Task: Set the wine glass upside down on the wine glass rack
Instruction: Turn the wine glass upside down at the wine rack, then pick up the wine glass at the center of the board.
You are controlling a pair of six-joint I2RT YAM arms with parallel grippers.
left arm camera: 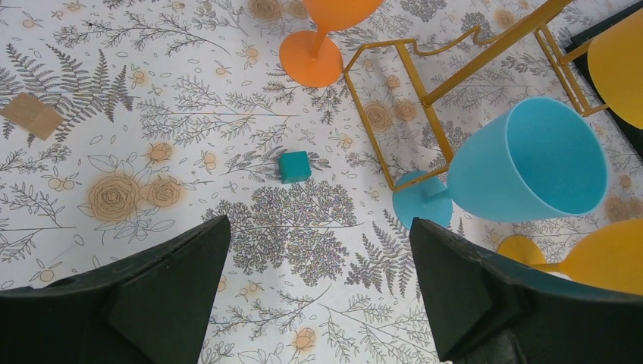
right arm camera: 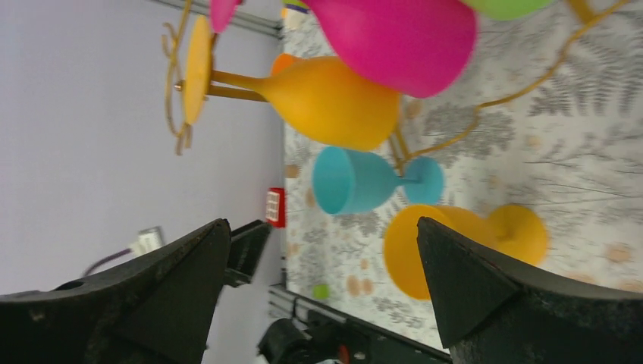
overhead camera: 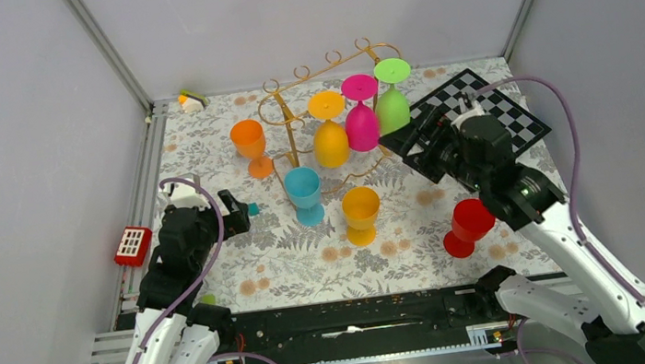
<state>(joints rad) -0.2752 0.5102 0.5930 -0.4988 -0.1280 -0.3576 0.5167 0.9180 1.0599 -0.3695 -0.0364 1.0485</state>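
While the right gripper (right arm camera: 320,226) stands wide with nothing between its fingers, the green wine glass (overhead camera: 392,108) hangs upside down at the right end of the wine glass rack (left arm camera: 493,54), foot up on the top rail, bowl down. From overhead the right gripper sits just beside that bowl, on its near-right side. The wrist view shows the bowl apart from the fingers. Two more hang inverted on the same rail: magenta glass (overhead camera: 362,126) next to the green, yellow-orange glass (overhead camera: 331,142) left of that. Upright on the floral cloth (overhead camera: 292,269): orange glass (overhead camera: 249,140) left of the rack, blue glass (overhead camera: 304,189) and yellow glass (overhead camera: 361,207) in front of it, red glass (overhead camera: 470,219) beside the right arm. On the other side the left gripper (left arm camera: 318,227) is also spread wide and empty, well above the cloth, near a small teal cube (left arm camera: 294,166). Checkerboard (overhead camera: 525,125) lies behind the right arm.
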